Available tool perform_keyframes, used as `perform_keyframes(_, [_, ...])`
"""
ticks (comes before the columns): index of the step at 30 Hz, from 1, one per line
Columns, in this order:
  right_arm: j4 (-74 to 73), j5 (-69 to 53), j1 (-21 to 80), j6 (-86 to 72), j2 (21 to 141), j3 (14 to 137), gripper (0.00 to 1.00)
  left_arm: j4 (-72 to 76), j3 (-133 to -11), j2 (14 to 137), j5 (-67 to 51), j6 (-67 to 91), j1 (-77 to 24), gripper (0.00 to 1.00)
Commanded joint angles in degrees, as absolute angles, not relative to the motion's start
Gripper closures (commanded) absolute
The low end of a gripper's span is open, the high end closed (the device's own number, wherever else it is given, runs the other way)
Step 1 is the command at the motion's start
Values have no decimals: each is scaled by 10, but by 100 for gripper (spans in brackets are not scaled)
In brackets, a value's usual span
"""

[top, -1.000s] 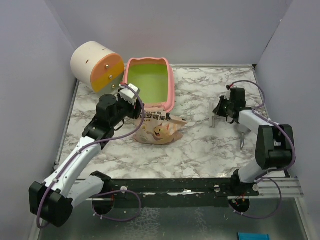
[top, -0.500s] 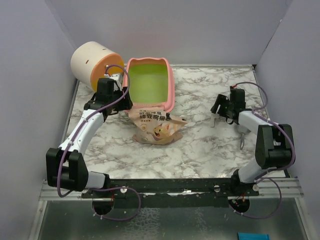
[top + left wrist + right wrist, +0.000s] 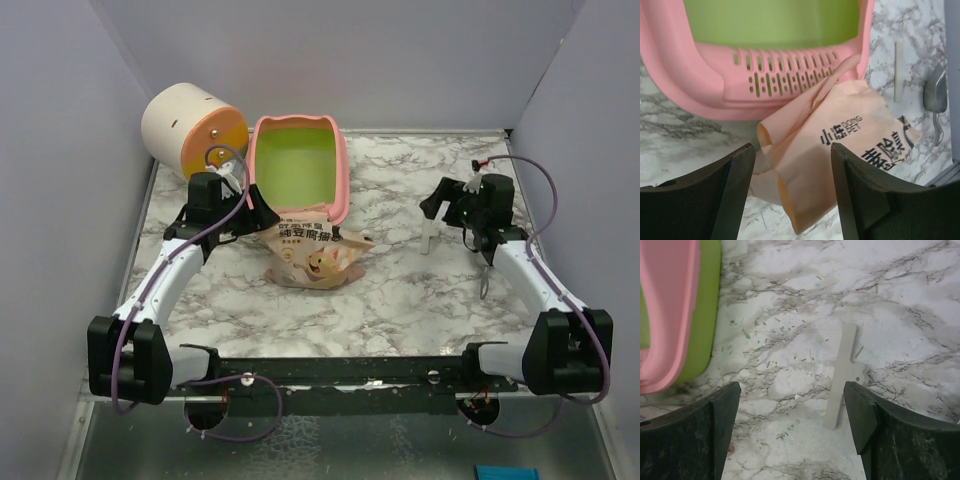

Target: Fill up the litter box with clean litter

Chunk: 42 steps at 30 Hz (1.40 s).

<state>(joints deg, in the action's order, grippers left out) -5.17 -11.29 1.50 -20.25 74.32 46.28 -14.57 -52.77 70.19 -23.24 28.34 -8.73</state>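
Marble-patterned table point(image 3: 400, 290) carried everything, with both arms reaching in from its near edge. Toward the back, left of centre, sat the litter box point(image 3: 342, 185), pink outside and lime-green inside, its slotted ledge at the near end. Its floor looked bare, so the filling had apparently not begun. A cream-and-orange cylinder point(image 3: 190, 130) lay on its side just beside the box's left wall.

A tan printed pouch point(image 3: 315, 255) stood upright in front of the box, its crumpled top edge touching the slotted ledge (probably placed there so it could be tipped straight in). The clean litter itself was not visible and was presumably inside that pouch.

The left gripper point(image 3: 792, 165) hovered low with its fingers partly open, framing the pouch's top, likely lined up to grasp it. The right gripper point(image 3: 790, 395), spread wide and holding nothing, hung well apart over bare marble. A grey metal scoop point(image 3: 935, 100) lay right of the pouch. Under the right gripper rested a pale flat strip point(image 3: 845, 375), amid scattered green flecks point(image 3: 747, 334).
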Motion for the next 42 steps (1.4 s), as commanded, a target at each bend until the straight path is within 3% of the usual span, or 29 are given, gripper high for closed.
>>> perform_keyframes(1, [-82,-161,14,-173,677,460,15,-119,-504,711,-273,309,-85,35])
perform_keyframes(4, [-93,-205,14,-157,657,459,18,-87,-495,710,-287,322,-85,36])
perform_keyframes(10, [-41,-425,19,-143,675,427,34,54,-459,685,-344,370,-85,49])
perform_keyframes(15, [15,-553,30,-155,710,408,37,165,-437,680,-433,380,-85,62])
perform_keyframes(17, [25,-564,36,-163,716,406,36,172,-441,684,-465,375,-85,71])
perform_keyframes(21, [42,-583,44,-177,728,410,29,199,-434,670,-504,370,-85,98])
perform_keyframes(22, [43,-588,47,-179,734,413,29,201,-431,664,-506,366,-85,100])
perform_keyframes(32, [79,-563,83,-207,858,475,21,246,-390,585,-499,304,-85,100])
perform_keyframes(39, [199,-649,91,-260,946,493,22,401,-311,525,-455,306,-85,100])
perform_keyframes(42, [317,-710,96,-320,972,477,24,424,-302,523,-443,304,-86,100])
